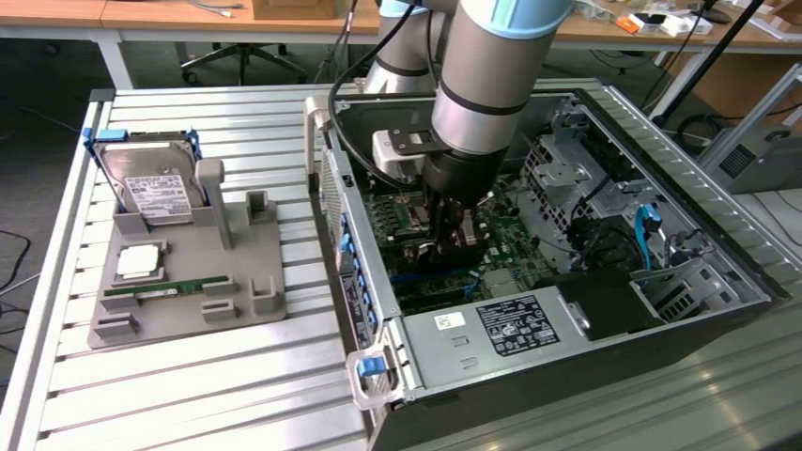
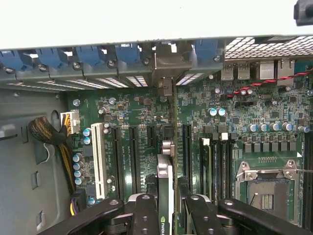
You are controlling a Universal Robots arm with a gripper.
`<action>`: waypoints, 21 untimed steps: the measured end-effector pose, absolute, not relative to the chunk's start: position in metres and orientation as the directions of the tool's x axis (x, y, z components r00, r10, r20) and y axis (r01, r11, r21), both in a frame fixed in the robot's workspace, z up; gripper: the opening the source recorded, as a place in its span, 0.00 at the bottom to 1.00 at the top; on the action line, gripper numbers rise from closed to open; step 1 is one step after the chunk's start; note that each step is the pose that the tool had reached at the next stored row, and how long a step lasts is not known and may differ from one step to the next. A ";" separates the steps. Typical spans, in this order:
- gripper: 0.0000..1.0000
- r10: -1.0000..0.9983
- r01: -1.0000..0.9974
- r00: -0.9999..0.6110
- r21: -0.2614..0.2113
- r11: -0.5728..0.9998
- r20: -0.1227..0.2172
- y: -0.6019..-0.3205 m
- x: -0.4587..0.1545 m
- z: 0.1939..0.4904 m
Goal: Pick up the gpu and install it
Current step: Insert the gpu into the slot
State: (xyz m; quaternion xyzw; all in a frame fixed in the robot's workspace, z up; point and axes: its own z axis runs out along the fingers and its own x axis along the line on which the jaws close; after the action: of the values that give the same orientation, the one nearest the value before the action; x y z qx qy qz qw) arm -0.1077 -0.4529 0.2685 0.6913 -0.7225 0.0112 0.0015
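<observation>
Inside, fingers (image 2: 165, 215) pinch the gpu (image 2: 165, 191), seemingly between motherboard slots (image 2: 133, 156).

Ribbed, glossy metal is seen on the table (image 1: 225, 385); matt grey plastic forms the holder (image 1: 188, 310) upon it.

A slatted metal workbench (image 1: 188, 385) carries a grey parts stand (image 1: 188, 282) at nine o'clock and an open computer case (image 1: 701, 216) at three o'clock.

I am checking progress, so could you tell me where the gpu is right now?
The gpu stands edge-on between the gripper fingers inside the open computer case, over the motherboard's expansion slots.
</observation>
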 end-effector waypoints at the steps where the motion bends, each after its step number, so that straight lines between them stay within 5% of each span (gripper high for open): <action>1: 0.27 -0.999 -0.999 -0.044 -0.014 0.044 0.018 -0.453 -0.108 0.269; 21: 0.27 -1.000 -1.000 -0.020 -0.014 0.020 0.017 -0.453 -0.108 0.269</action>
State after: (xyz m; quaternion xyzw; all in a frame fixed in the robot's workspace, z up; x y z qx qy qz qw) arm -0.1081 -0.4527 0.2686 0.7000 -0.7140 0.0111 0.0013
